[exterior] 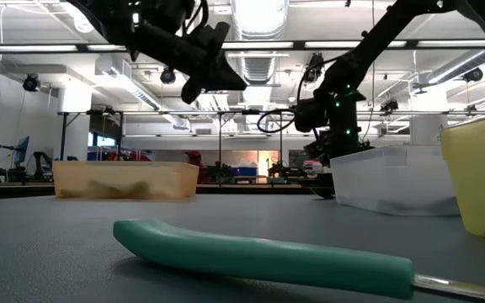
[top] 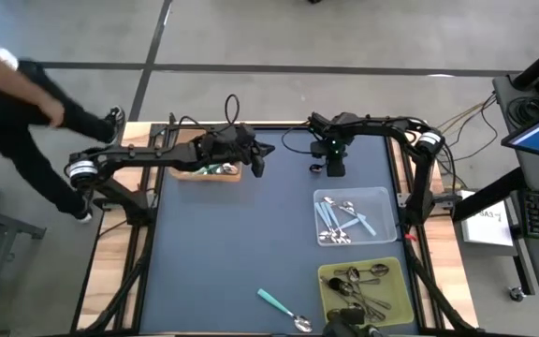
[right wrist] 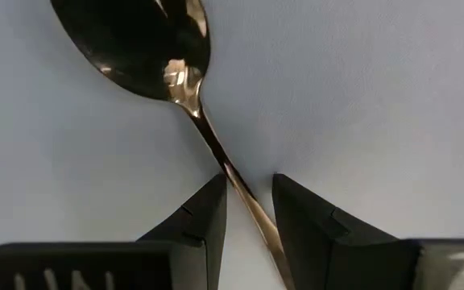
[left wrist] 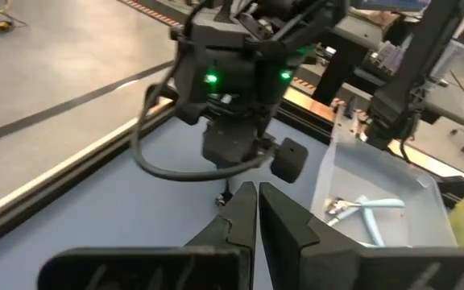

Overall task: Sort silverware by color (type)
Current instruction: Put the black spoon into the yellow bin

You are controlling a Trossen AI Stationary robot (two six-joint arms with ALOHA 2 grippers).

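My right gripper [right wrist: 248, 189] points straight down at the table's far middle [top: 335, 168], open a little. Its fingers stand on either side of the thin handle of a plain metal spoon [right wrist: 147, 40] that lies flat on the blue mat. My left gripper [top: 255, 154] hangs raised and shut, holding nothing [left wrist: 256, 209], beside a tan tray [top: 209, 170] with teal-handled spoons. Another teal-handled spoon [top: 284, 309] lies loose near the table's near edge, its handle [exterior: 259, 252] flat on the mat. My right gripper comes from above with its fingers across the spoon's handle [right wrist: 236, 189], just behind the bowl. The handle runs close along one fingertip [right wrist: 212, 197]; whether that finger touches it, I cannot tell. The spoon lies flat on the mat.
A clear bin [top: 356, 215] with light-blue-handled spoons and a yellow-green bin [top: 363, 290] with dark metal spoons stand on the right side. Open mat lies in the middle and on the left. A person [top: 12, 94] walks past the table's far left corner.
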